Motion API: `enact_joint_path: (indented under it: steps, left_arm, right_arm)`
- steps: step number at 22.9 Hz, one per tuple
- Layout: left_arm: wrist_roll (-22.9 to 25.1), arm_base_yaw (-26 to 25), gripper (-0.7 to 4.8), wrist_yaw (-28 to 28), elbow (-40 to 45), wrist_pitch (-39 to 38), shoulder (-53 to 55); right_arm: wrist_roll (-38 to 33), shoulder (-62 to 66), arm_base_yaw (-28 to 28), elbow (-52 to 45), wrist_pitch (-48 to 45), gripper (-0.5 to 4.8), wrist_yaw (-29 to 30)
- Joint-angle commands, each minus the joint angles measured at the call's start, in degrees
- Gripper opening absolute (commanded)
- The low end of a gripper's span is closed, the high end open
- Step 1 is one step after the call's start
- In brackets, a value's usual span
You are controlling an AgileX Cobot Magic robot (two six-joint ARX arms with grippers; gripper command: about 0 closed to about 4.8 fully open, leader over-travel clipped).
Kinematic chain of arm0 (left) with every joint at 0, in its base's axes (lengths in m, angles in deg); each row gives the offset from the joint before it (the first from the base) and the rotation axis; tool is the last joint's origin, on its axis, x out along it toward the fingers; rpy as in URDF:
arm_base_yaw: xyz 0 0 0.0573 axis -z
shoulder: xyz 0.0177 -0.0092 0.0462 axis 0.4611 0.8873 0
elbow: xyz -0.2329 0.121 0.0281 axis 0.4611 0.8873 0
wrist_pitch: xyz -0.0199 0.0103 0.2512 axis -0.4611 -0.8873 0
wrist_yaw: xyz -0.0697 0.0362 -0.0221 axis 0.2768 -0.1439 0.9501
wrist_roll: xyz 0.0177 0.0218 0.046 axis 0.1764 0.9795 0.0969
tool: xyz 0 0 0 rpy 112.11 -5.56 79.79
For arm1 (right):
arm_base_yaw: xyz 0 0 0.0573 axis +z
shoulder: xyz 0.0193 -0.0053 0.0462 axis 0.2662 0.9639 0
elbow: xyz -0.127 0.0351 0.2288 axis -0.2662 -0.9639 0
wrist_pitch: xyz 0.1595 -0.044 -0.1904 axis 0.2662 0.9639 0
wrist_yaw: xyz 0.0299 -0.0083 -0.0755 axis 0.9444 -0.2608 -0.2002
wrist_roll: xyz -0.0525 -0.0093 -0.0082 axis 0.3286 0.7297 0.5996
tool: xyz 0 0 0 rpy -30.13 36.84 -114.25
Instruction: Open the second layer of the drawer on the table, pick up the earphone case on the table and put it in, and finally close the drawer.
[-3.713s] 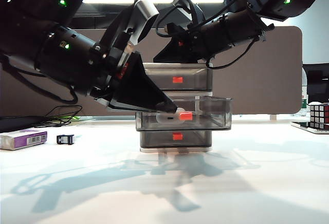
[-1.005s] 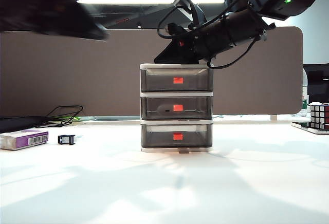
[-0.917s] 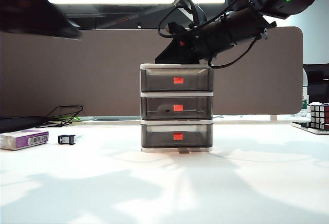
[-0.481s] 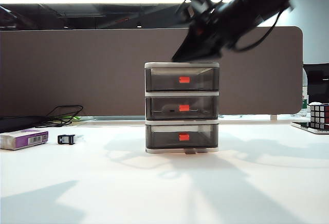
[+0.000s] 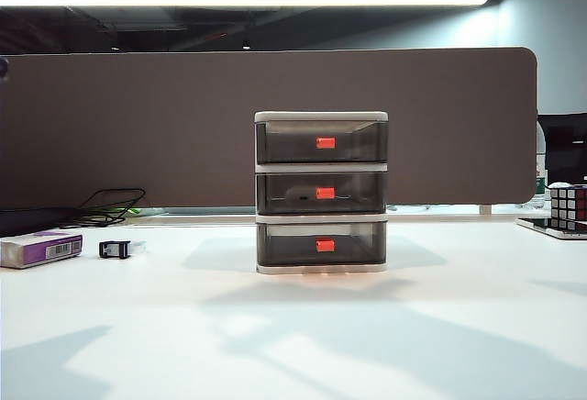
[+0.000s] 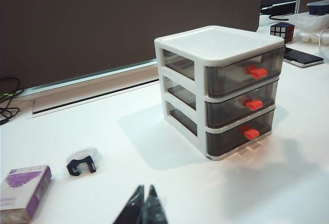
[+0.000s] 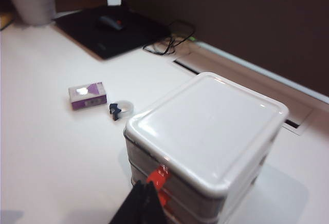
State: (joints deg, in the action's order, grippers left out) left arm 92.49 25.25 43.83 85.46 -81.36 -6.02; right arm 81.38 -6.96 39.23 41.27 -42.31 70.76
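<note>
The drawer (image 5: 321, 192) stands mid-table on the table (image 5: 293, 327) with all three smoky grey layers pushed in. A faint pale shape, which may be the earphone case (image 5: 298, 195), shows through the front of the second layer (image 5: 352, 193). Neither gripper appears in the exterior view. In the left wrist view my left gripper (image 6: 146, 188) is shut and empty, well back from the drawer (image 6: 221, 90) above bare table. In the right wrist view my right gripper (image 7: 144, 182) is shut and empty, hanging above and in front of the drawer's white top (image 7: 211, 126) near a red tab (image 7: 157, 178).
A purple-and-white box (image 5: 41, 249) and a small black clip (image 5: 116, 250) lie at the table's left, with cables (image 5: 115, 203) behind them. A Rubik's cube (image 5: 569, 205) stands at the far right. A brown partition (image 5: 138, 125) runs behind the table.
The middle drawer, open with my left gripper at it, is now closed. Both arms have pulled up and out of the exterior view. The drawer unit sits slightly further right.
</note>
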Motion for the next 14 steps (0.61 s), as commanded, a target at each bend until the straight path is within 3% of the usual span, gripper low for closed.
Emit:
enact_joint_path:
  steps: [1, 4, 7, 11, 12, 14]
  left_arm:
    - [-0.04, -0.22, -0.06, 0.35, 1.62, 3.72, 0.04]
    - [0.42, -2.69, -0.06, 2.97, 1.62, 3.91, 0.02]
    - [0.46, -6.49, -0.06, 6.86, 1.62, 4.48, 0.02]
    - [1.18, -16.09, -0.06, 13.46, 1.62, 5.22, 0.02]
    - [1.22, -20.52, -0.06, 19.21, 1.62, 5.7, 0.02]
    - [1.07, -26.69, -0.06, 25.16, 1.62, 6.08, 0.04]
  right_arm:
    - [-4.24, -8.59, 0.02, -9.68, -6.82, -0.05, -0.96]
    - [-7.76, -20.26, 0.02, -21.11, -11.15, -0.05, -6.45]
    - [-9.01, -28.24, 0.04, -26.97, -11.23, -0.05, -7.52]
    - [-9.68, -37.18, 0.11, -32.15, -9.31, -0.05, -11.26]
    - [-9.68, -39.32, 0.11, -33.79, -8.59, -0.05, -12.5]
    - [-10.29, -41.38, 0.09, -36.46, -8.55, -0.05, -12.63]
